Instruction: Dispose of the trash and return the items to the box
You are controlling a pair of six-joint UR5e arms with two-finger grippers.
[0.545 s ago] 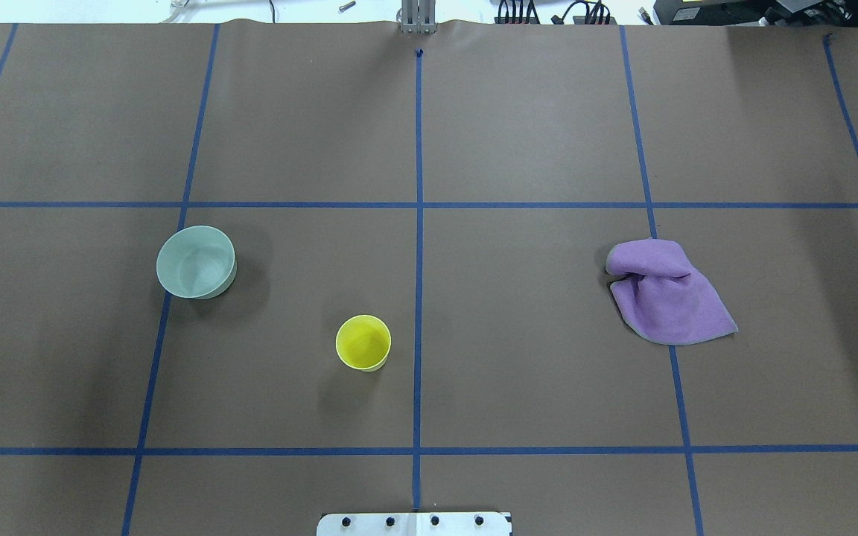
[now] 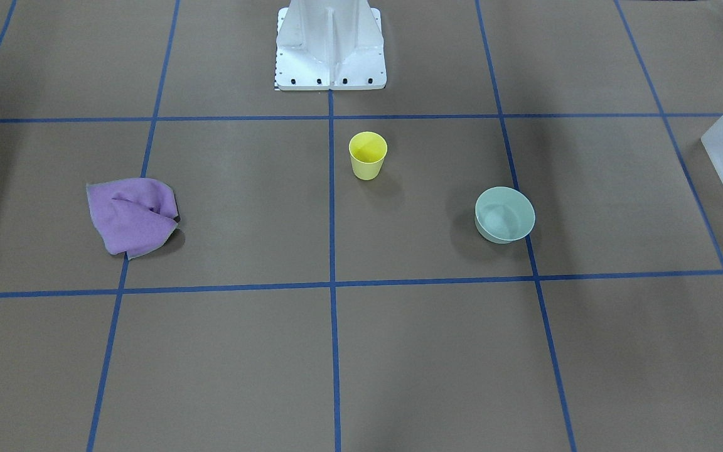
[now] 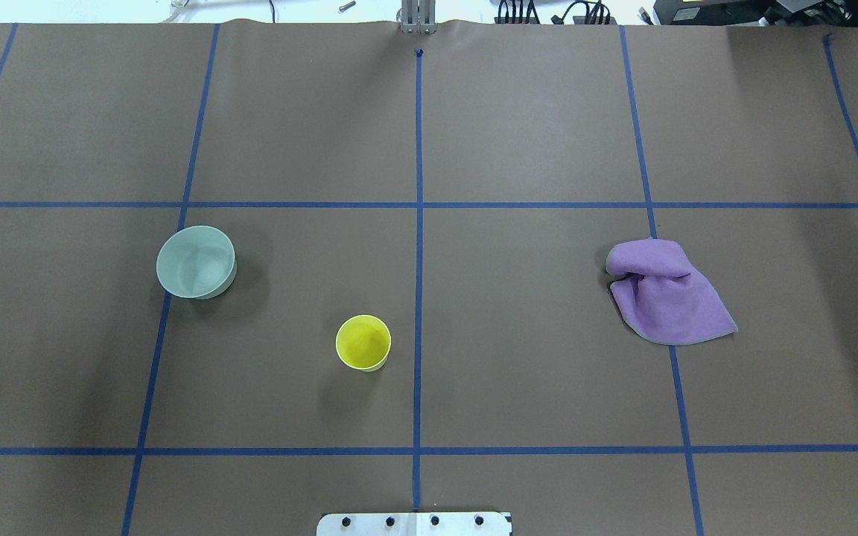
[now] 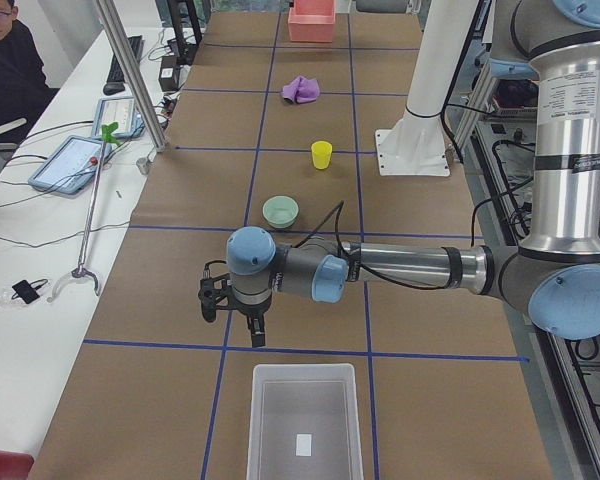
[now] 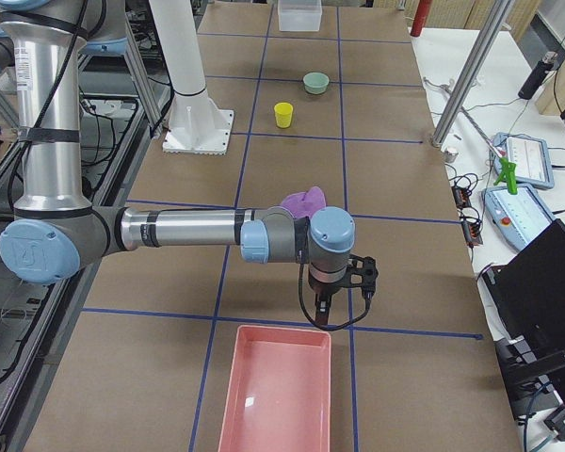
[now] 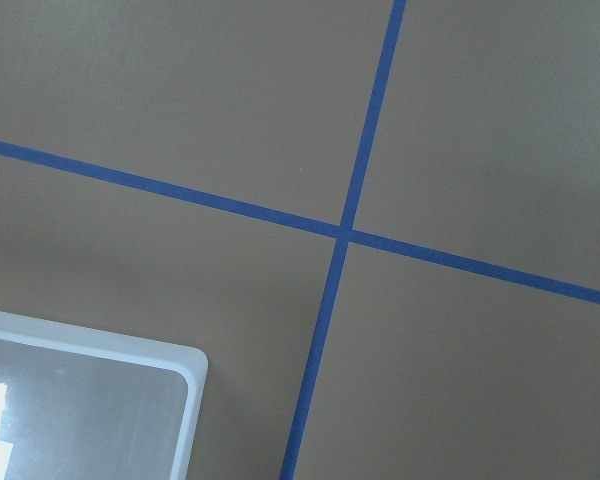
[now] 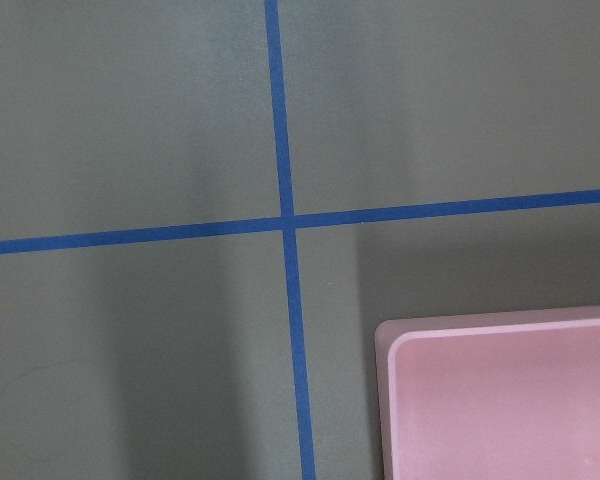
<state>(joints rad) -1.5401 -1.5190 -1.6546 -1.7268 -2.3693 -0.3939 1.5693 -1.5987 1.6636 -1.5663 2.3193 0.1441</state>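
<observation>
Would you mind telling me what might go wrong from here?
The mint bowl is smooth and round, so a rim pinch may slip or tip it. The upright yellow cup looks light and could topple if nudged. The frosted box and pink bin sit at opposite ends; sorting into the wrong one is possible.

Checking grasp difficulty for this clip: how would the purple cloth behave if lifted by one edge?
The purple cloth lies crumpled in folds, so it is probably floppy and would drape when lifted. It looks thin, so it is likely light. If pushed, it would probably bunch rather than slide whole.
</observation>
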